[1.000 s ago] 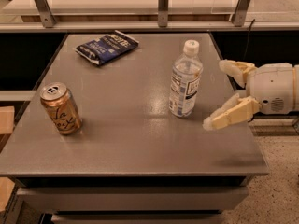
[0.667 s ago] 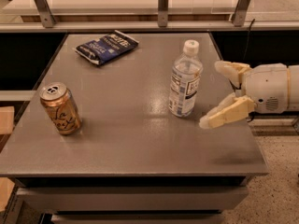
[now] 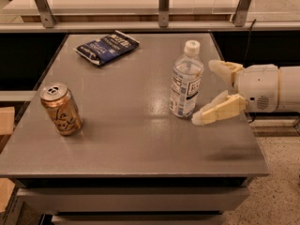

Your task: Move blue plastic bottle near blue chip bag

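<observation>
The blue plastic bottle (image 3: 186,81) stands upright right of the grey table's middle, clear with a white cap and a label. The blue chip bag (image 3: 108,46) lies flat at the table's far left part. My gripper (image 3: 205,93) comes in from the right, open, with its two cream fingers spread just right of the bottle. The near finger (image 3: 217,109) reaches to beside the bottle's base; the far finger (image 3: 225,70) is behind it. The bottle is not between the fingers and does not look touched.
A gold-orange soda can (image 3: 61,108) stands at the table's left front. The grey table (image 3: 126,139) has a front edge near the bottom. Metal frame posts (image 3: 163,3) and a shelf rail run behind the table.
My gripper has moved left toward the bottle, its near finger now close to the bottle's base. Bottle, bag and can have not moved.
</observation>
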Available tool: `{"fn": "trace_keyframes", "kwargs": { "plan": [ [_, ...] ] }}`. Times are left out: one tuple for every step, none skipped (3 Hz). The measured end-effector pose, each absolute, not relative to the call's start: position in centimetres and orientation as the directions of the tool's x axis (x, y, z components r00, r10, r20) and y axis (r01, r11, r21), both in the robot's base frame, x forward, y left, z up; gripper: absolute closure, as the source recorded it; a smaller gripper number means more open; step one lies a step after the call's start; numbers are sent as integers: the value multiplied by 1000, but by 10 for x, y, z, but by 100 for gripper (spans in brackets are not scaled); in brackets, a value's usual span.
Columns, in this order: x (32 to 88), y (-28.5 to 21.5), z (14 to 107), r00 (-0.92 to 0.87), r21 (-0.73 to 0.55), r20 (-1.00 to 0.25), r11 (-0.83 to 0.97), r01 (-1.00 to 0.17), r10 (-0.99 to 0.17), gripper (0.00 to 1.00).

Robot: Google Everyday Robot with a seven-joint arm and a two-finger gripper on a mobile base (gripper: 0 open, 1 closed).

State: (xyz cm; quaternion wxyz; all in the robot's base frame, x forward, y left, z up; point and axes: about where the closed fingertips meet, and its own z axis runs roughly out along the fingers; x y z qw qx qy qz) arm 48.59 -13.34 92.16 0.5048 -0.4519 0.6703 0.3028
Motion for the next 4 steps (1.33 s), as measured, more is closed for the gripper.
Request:
{"fn": "trace_keyframes", "kwargs": {
  "plan": [
    [492, -125, 929, -51, -67, -960, 401, -914, -276, 0],
    [498, -115, 934, -25, -78, -966, 384, -920, -256, 0],
    [508, -104, 931, -11, -77, -972, 363, -929, -235, 0],
    [519, -95, 927, -1, -75, -977, 345, -936, -214, 0]
  ]
}}
